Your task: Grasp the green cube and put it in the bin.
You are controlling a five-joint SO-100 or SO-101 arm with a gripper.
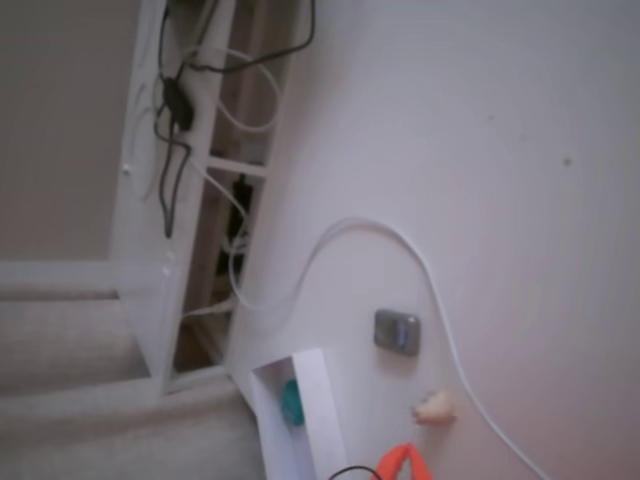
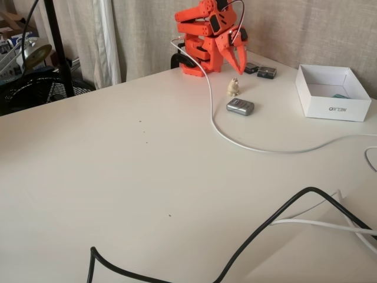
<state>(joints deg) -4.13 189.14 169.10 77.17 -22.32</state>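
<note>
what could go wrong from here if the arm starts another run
The green cube already lies inside the bin, so a new grasp would mean reaching between thin walls and might shove the light box. The white cable runs across the table near the grey metallic square and the beige lump; a low sweep of the gripper could probably snag it or knock them.

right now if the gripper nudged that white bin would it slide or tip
The bin would probably slide rather than tip: it sits low and wide on the smooth table. It looks like thin card, so likely light, and its walls may flex. The green cube inside adds little weight.
</note>
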